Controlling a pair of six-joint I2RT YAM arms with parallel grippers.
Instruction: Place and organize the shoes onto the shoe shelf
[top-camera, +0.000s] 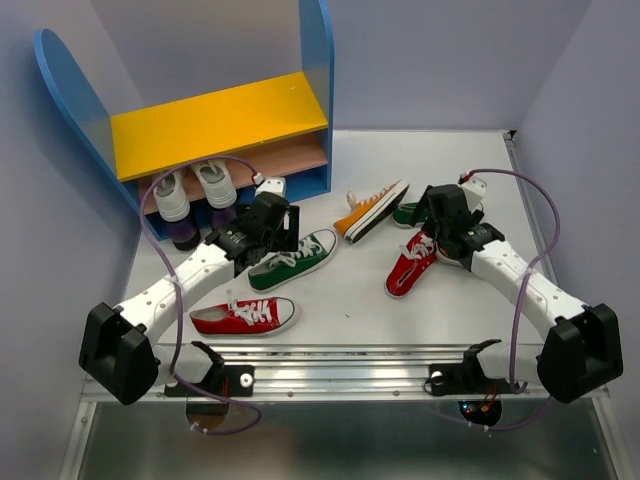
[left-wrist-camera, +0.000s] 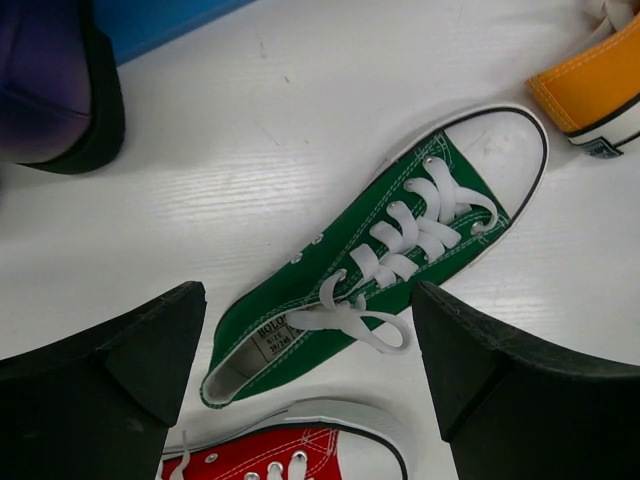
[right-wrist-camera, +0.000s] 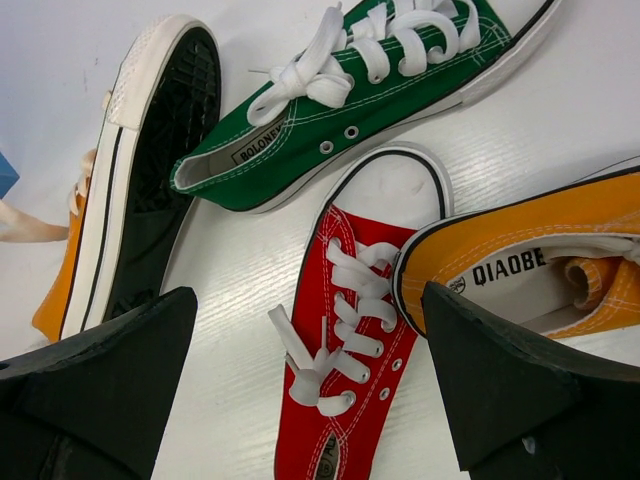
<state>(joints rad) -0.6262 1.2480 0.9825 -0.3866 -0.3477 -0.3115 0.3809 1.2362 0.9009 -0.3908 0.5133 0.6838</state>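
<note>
The shoe shelf (top-camera: 220, 125) stands at the back left. My left gripper (top-camera: 283, 232) is open and empty, just above the heel end of a green shoe (top-camera: 295, 260). In the left wrist view that green shoe (left-wrist-camera: 400, 250) lies between my fingers (left-wrist-camera: 150, 350), with a red shoe (left-wrist-camera: 290, 450) close below it. My right gripper (top-camera: 437, 240) is open and empty over a cluster of shoes. The right wrist view shows a red shoe (right-wrist-camera: 350, 340) between the fingers (right-wrist-camera: 530, 390), a green shoe (right-wrist-camera: 360, 90) beyond it and an orange shoe (right-wrist-camera: 540, 260) overlapping the red toe.
A second orange shoe (top-camera: 372, 210) lies on its side mid-table, its black sole showing in the right wrist view (right-wrist-camera: 150, 180). A red shoe (top-camera: 243, 316) lies near the front edge. Two purple shoes with white toes (top-camera: 190, 200) sit at the shelf's lower left.
</note>
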